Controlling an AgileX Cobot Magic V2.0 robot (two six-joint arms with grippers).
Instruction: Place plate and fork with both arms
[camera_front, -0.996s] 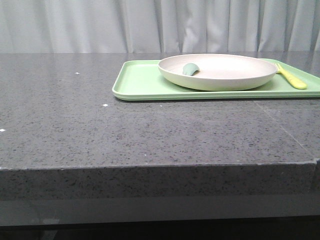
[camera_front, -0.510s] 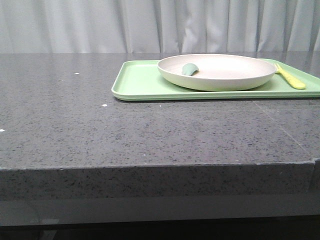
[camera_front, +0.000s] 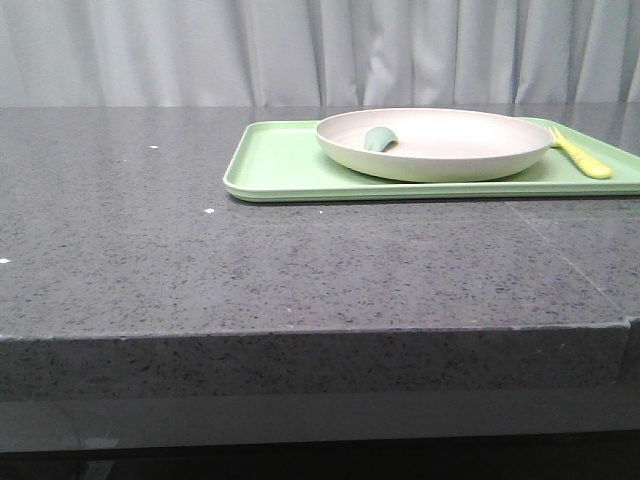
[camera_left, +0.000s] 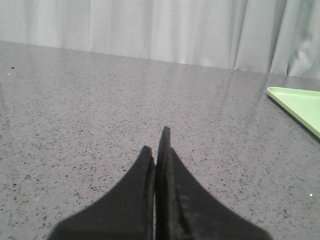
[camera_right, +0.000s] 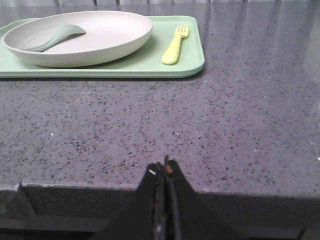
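Plate (camera_front: 434, 145), fork (camera_front: 581, 154): on green tray (camera_front: 275, 165), upper right. Left gripper (camera_left: 158, 145), right gripper (camera_right: 165, 167): closed, empty.

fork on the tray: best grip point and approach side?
Probably grip the fork mid-handle from above, jaws across its narrow width. It lies flat on the green tray, tines pointing away from the robot, apart from the plate on the side nearer the right gripper. That gripper's fingers are together, so it must open first.
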